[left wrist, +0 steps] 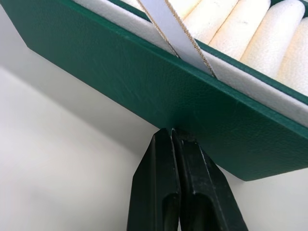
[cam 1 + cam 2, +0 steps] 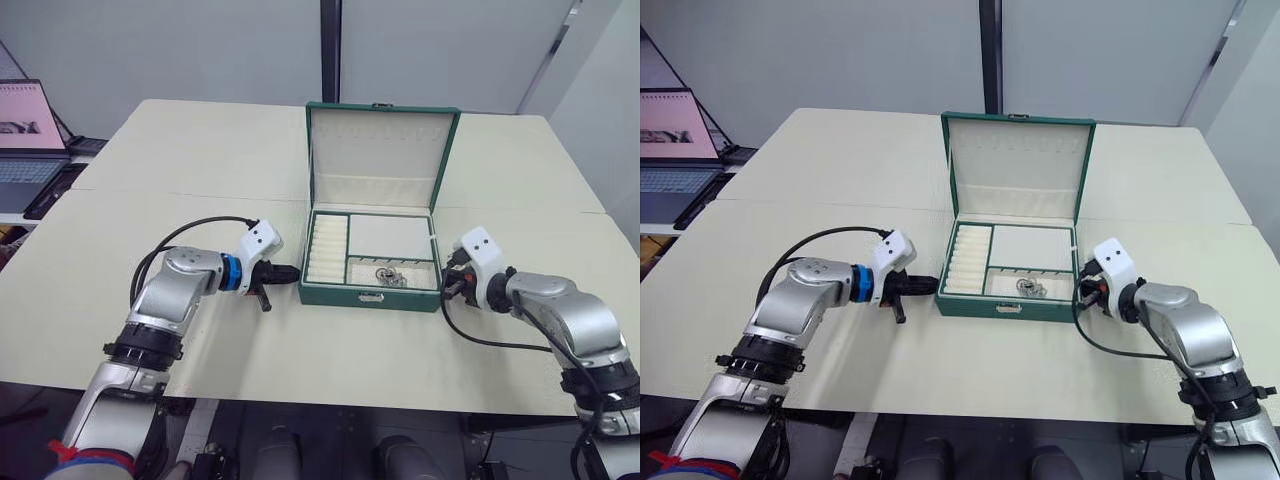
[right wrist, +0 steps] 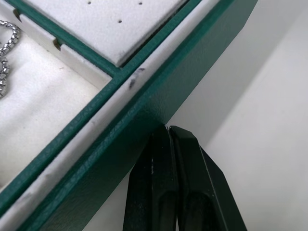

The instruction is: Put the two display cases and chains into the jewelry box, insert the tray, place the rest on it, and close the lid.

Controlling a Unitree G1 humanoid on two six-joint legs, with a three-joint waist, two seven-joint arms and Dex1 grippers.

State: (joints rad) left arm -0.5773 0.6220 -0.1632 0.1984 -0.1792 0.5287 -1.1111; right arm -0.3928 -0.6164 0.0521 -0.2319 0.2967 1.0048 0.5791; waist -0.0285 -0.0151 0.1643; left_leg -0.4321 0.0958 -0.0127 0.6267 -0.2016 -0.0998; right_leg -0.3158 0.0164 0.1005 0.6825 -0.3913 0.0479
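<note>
While the lid stands raised, left gripper and right gripper, both clenched empty, touch opposite jewelry box walls.

Counted on the table: one jewelry box with one lid standing open, and one tray seated inside it. In the tray, one cluster of chains; exact number of chains not possible to tell. Also two grippers, left gripper and right gripper, and one laptop beside the table.
</note>
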